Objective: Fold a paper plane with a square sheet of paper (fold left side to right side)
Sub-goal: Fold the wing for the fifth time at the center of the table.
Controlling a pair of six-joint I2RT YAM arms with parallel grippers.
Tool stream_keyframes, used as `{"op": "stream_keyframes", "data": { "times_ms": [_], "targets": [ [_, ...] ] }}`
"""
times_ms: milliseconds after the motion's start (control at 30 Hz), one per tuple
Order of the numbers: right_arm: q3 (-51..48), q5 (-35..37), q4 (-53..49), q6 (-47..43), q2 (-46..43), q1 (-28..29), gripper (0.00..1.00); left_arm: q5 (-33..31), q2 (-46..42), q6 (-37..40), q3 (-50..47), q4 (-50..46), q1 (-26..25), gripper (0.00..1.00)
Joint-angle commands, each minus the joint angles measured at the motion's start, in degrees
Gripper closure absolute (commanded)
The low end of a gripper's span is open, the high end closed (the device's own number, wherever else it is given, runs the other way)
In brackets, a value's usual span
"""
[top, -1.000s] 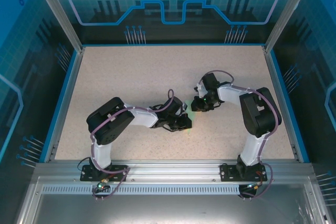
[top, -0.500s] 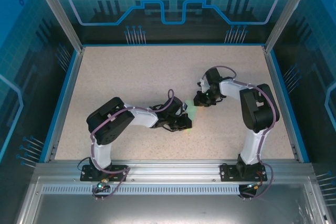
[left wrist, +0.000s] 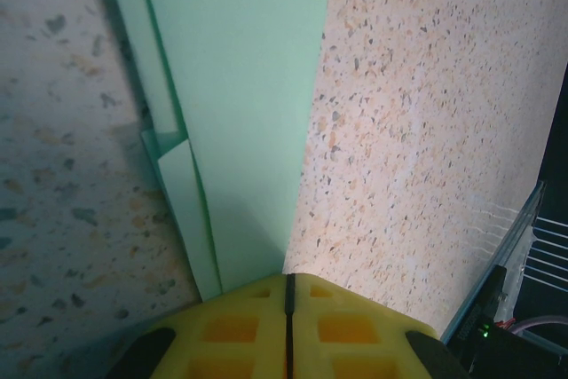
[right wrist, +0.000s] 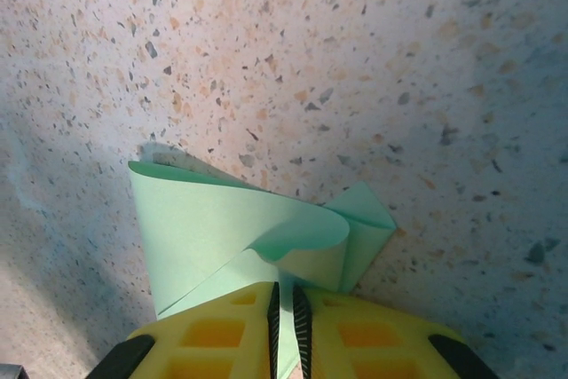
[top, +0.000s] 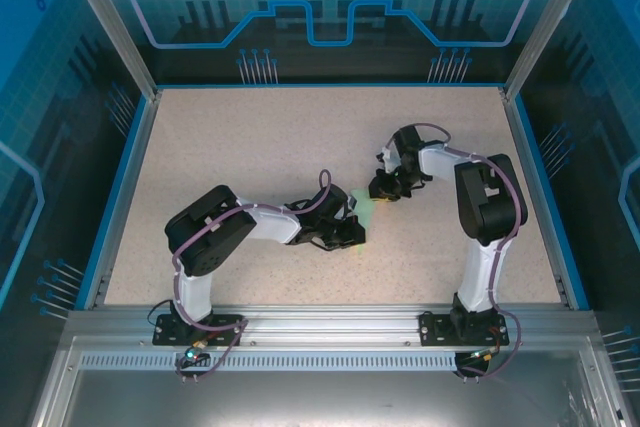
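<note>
The green paper [top: 368, 209] lies mid-table [top: 250, 147] between both arms; the left gripper [left wrist: 288, 283], jaws together, bears on its narrow end, probably to pin it flat; the right gripper [right wrist: 284, 295] is clamped on a curled flap, held low so it can be carried across for the fold.

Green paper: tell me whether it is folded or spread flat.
Folded. The green paper shows overlapped layers with stepped edges by the left gripper, and a flap curls over at the right gripper.
</note>
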Motion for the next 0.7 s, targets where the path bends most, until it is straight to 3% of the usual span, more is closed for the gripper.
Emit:
{"op": "stream_keyframes", "data": {
  "times_ms": [0, 400, 667],
  "targets": [
    [2.7, 2.4, 5.4, 0.2, 2.4, -3.6, 0.83, -2.7, 2.2, -0.3, -3.8, -10.6, -0.7, 0.92],
    [7.6, -1.7, 3.7, 1.9, 6.3, -5.9, 0.82, -2.7, 1.7, -0.4, -4.0, -10.5, -0.7, 0.92],
    [2.9, -2.3, 5.1, 0.9, -4.0, -6.2, 0.82, -2.6, 1.4, -0.4, -3.9, -9.8, -0.7, 0.92]
  ]
}}
